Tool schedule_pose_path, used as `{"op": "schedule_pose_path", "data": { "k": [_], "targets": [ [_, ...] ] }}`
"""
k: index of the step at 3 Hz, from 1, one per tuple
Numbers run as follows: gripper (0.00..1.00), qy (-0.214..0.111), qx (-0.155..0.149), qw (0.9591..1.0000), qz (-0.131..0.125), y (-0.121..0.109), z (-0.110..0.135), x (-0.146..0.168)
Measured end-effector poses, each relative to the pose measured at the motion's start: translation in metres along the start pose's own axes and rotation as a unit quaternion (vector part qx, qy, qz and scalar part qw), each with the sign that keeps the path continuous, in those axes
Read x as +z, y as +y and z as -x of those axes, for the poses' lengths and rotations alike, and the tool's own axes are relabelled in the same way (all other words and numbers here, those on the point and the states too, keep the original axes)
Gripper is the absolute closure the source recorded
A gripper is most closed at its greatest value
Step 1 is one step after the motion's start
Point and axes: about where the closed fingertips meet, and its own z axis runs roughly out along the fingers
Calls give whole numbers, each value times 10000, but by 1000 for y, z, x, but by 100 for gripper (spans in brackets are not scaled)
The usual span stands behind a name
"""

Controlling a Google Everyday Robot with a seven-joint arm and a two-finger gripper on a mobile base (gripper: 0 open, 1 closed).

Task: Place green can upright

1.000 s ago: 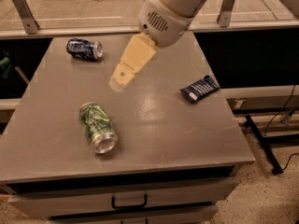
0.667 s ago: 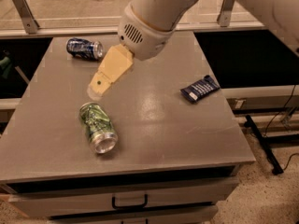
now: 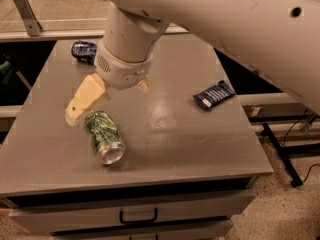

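Observation:
The green can lies on its side at the front left of the grey table, with its silver end facing the front edge. My gripper hangs just behind and above the can. It is open and empty. One cream finger reaches down to the can's left rear end. The other finger only peeks out behind the wrist.
A dark blue can lies on its side at the back left of the table. A dark blue snack packet lies at the right. My large arm spans the top right of the view. A drawer with a handle is below the front edge.
My gripper has moved left and down from the middle of the table to just behind the green can. The can has not moved.

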Motion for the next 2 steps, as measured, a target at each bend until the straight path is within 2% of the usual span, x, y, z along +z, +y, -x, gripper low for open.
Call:
{"op": "schedule_pose_path", "data": {
  "k": [1,2],
  "targets": [
    [0,217,346,9991,-96,12,4,27],
    [0,418,489,9976,-253,27,8,52]
  ]
}}
